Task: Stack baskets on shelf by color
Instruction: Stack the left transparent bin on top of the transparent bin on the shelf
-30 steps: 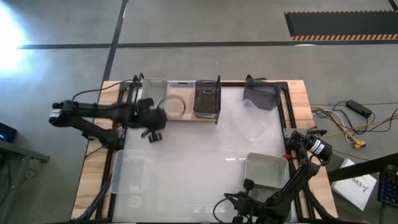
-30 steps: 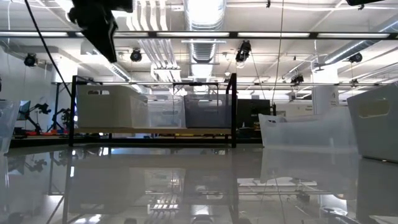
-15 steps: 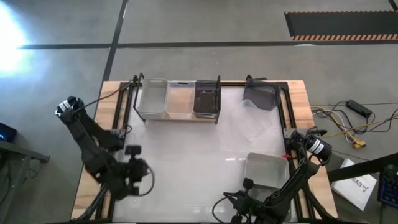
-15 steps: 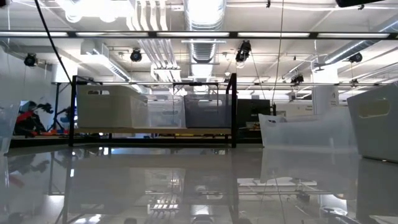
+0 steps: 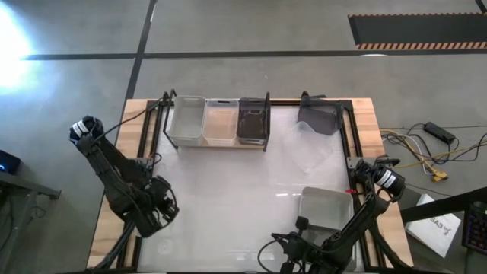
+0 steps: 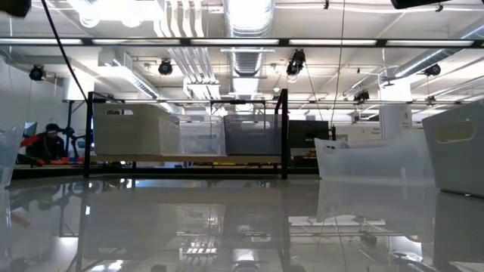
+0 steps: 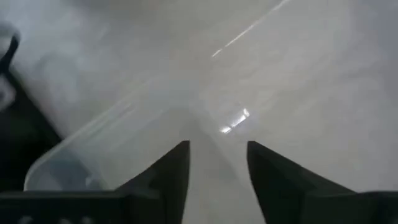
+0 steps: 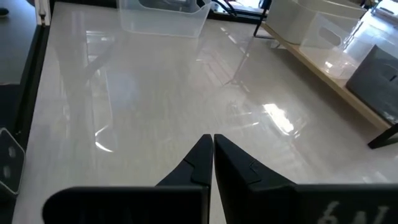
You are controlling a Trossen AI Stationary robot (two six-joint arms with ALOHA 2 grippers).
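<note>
The shelf [image 5: 217,143] stands at the table's far edge and holds a whitish basket [image 5: 188,120], a clear basket [image 5: 221,122] and a dark grey basket [image 5: 253,120] side by side. Another clear basket [image 7: 124,143] rests on the table at the near left. My left gripper [image 7: 217,158] hangs open just over it, pointing steeply down, with the basket's rim running below the gap between the fingers. It appears in the high view as my left gripper [image 5: 156,209]. My right gripper [image 8: 212,149] is shut and empty, low over the near right of the table.
A dark grey basket [image 5: 318,118] sits at the far right, with a clear one [image 5: 312,152] in front of it. A whitish basket [image 5: 326,209] rests at the near right beside my right arm. A person [image 6: 49,140] shows in the room beyond the table.
My left gripper has swung from the shelf's left end toward the table's near left corner. It sank and rolled about its own axis on the way. It now hangs over the clear basket there. The baskets have stayed in place.
</note>
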